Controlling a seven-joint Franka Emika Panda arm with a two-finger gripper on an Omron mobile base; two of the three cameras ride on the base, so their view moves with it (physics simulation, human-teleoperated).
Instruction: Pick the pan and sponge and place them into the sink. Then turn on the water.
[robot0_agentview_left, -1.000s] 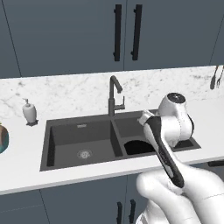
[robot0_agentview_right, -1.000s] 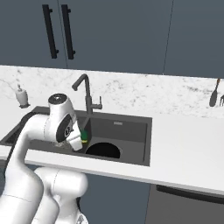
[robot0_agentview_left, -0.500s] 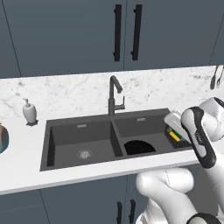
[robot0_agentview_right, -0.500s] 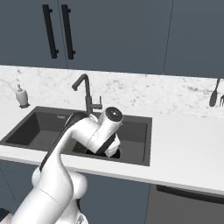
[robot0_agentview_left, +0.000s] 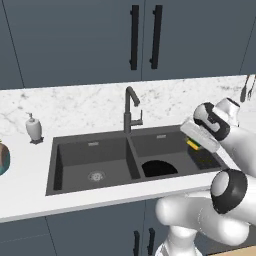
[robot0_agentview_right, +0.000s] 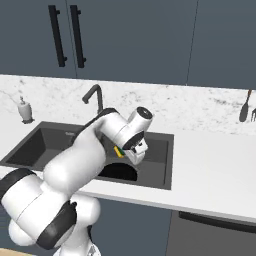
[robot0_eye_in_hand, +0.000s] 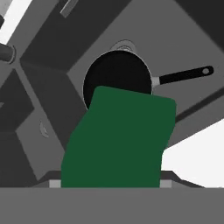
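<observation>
The black pan (robot0_agentview_left: 157, 167) lies in the right basin of the dark grey sink (robot0_agentview_left: 90, 150); the hand view looks down on the pan (robot0_eye_in_hand: 117, 78) with its handle pointing right. My gripper (robot0_agentview_left: 197, 149) hangs over the right side of that basin, shut on the sponge (robot0_agentview_left: 193, 145), whose yellow body and green face show. In the right base view the gripper (robot0_agentview_right: 125, 154) holds the sponge (robot0_agentview_right: 118, 151) just above the pan (robot0_agentview_right: 117, 171). The sponge's green face (robot0_eye_in_hand: 120, 140) shows between the fingertips in the hand view. No water is in view at the tap (robot0_agentview_left: 131, 107).
A white soap dispenser (robot0_agentview_left: 34, 127) stands on the marble counter (robot0_agentview_right: 215, 165) left of the sink. Dark utensils (robot0_agentview_right: 245, 106) hang against the backsplash at the far right. Cabinet doors with black handles (robot0_agentview_left: 145, 37) rise behind. The left basin holds just its drain (robot0_agentview_left: 96, 175).
The arm has swung from the middle of the sink to the right side of the right basin, carrying the sponge with it. The pan has stayed in place.
</observation>
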